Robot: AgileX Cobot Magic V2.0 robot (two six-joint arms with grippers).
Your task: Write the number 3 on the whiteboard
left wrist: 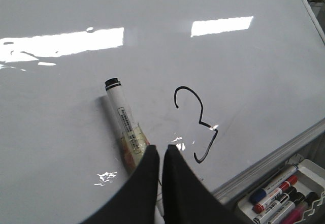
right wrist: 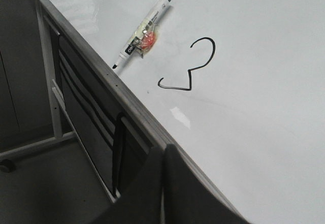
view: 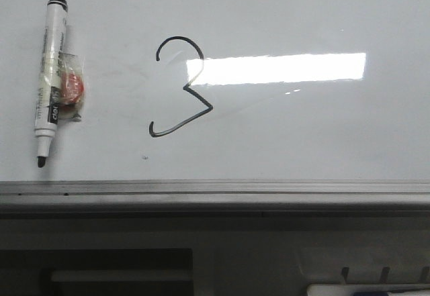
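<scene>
The number 3 [view: 211,108] is drawn in thin black line on the whiteboard [view: 302,135], just left of a bright light reflection. It also shows in the left wrist view [left wrist: 200,113] and the right wrist view [right wrist: 190,79]. A white marker [view: 50,74] with its black tip uncapped lies flat on the board to the left of the 3, a taped red piece on its side. My left gripper [left wrist: 163,150] is shut and empty, hovering clear of the marker. My right gripper [right wrist: 163,152] is shut and empty over the board's edge rail. Neither gripper shows in the front view.
A grey metal rail [view: 215,190] runs along the board's near edge. A white tray [left wrist: 284,196] with several coloured markers sits below the rail to the right. A dark frame and floor [right wrist: 45,148] lie beyond the edge.
</scene>
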